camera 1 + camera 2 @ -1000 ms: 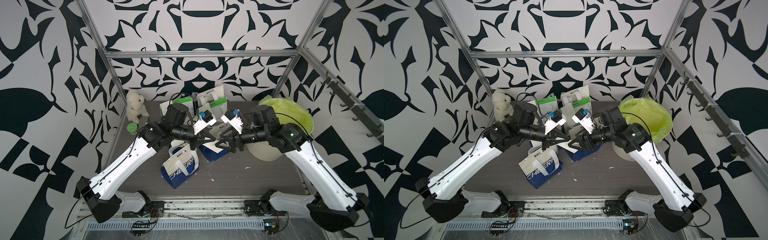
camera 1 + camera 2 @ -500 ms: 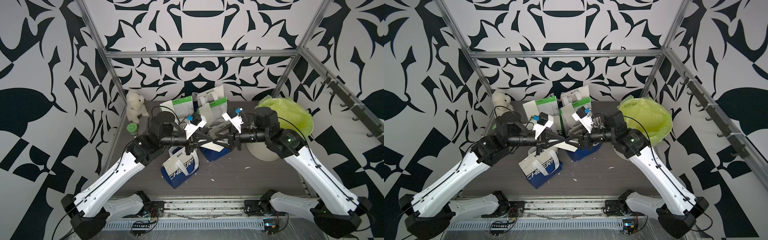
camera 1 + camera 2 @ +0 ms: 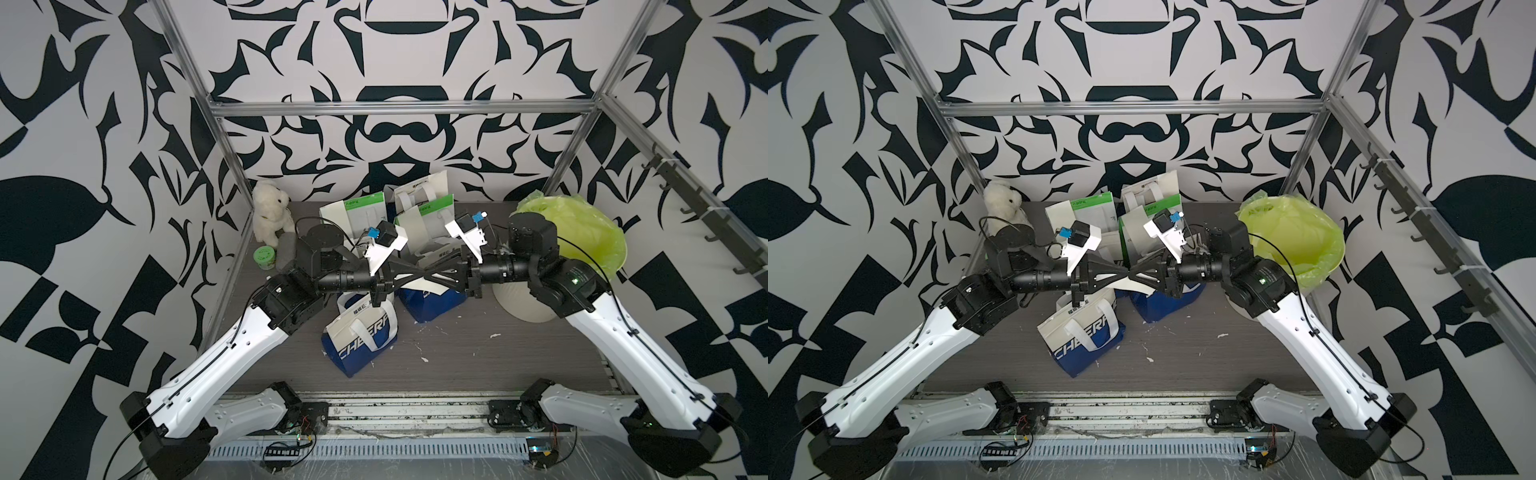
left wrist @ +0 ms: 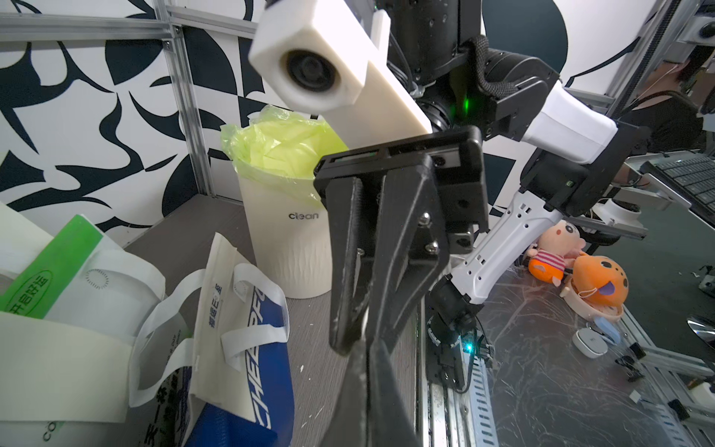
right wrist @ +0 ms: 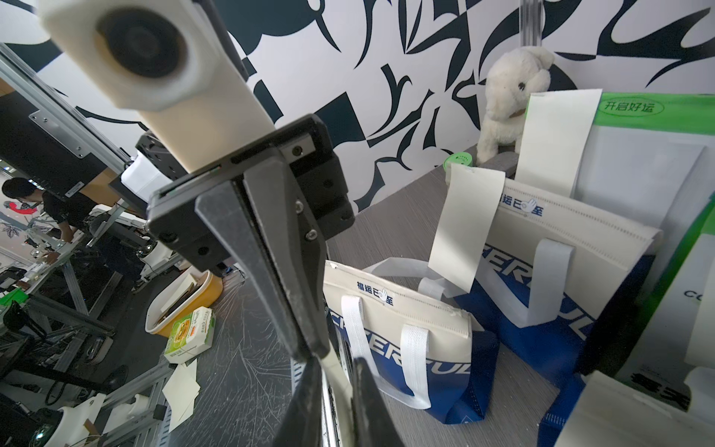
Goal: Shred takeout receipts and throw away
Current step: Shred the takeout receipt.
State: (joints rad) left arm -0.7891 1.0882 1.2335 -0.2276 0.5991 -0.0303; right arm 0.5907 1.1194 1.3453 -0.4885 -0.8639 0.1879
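Both grippers meet tip to tip above the bags at the table's middle. My left gripper [image 3: 427, 276] is shut on a cream takeout receipt [image 3: 415, 285], whose edge shows just below the fingertips. My right gripper [image 3: 434, 276] faces it with its jaws closed down on the same slip; a pale strip runs between its fingers in the right wrist view. Two more takeout receipts show there: one [image 5: 466, 224] pokes up from a blue-and-white bag [image 5: 561, 271], one [image 5: 553, 143] stands against a green-and-white bag [image 5: 650, 162]. The white bin [image 3: 519, 303] with a yellow-green liner [image 3: 582, 232] stands right of the grippers.
A second blue-and-white bag [image 3: 361, 336] lies toward the front, under the left wrist. Green-and-white bags [image 3: 361, 216] stand at the back. A white plush [image 3: 270, 212] and a green tub [image 3: 264, 257] sit at the back left. Small paper scraps [image 3: 424, 359] dot the table.
Both arms have swung level and their grippers now line up tip to tip. The right gripper's jaws have closed from wide open onto the receipt. The left gripper stayed shut.
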